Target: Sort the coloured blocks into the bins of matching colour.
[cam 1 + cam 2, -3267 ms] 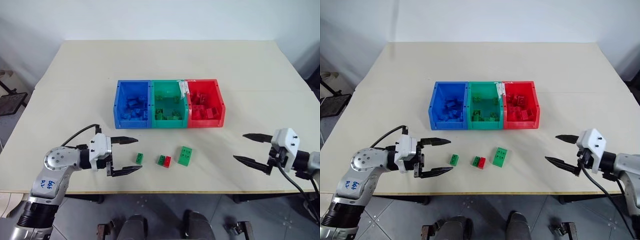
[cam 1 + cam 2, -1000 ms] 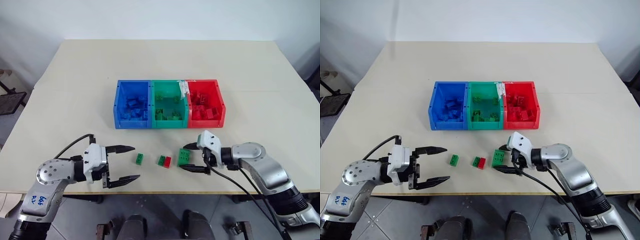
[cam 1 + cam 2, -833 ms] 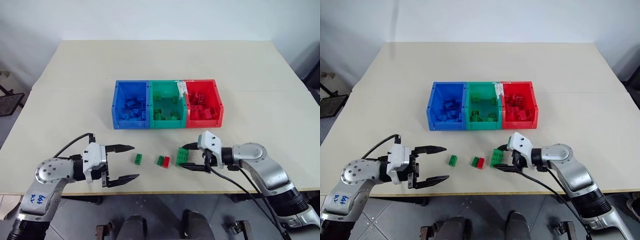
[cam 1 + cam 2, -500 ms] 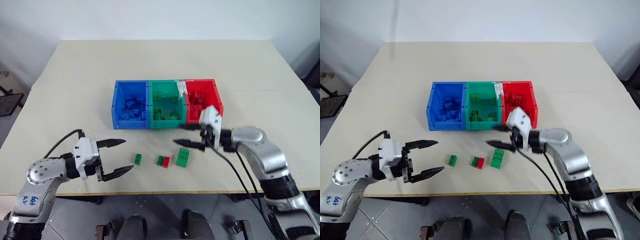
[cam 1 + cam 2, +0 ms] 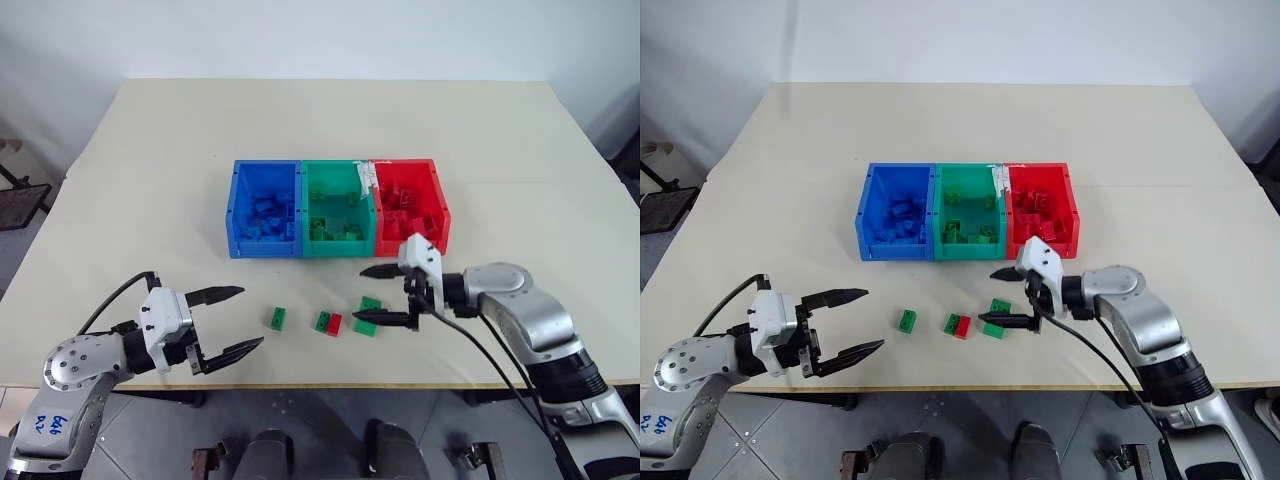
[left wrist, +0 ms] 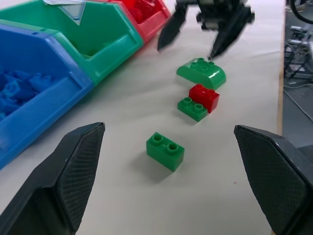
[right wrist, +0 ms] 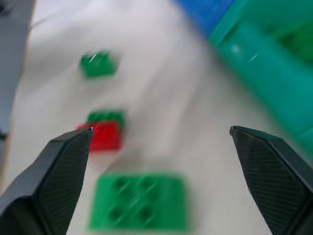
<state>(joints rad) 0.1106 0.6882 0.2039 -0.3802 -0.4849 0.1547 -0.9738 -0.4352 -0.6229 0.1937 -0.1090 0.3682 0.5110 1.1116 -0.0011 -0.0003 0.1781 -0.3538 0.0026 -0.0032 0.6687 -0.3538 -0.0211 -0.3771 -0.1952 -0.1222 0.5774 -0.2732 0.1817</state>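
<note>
The right gripper [image 5: 385, 296] is hovering wide open and empty over the flat green square brick [image 5: 366, 314], which is lying tilted just right of the joined red-and-green brick pair [image 5: 328, 322]; light, rigid and slick, it is probably best pinched across opposite side walls, while the left gripper [image 5: 230, 320] is standing open and empty left of the pair.

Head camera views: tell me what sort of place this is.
Probably a lab or test room set up for robot trials. A plain pale table stands against a bare white wall over a grey tiled floor, and it carries three joined sorting bins and some toy bricks.
</note>
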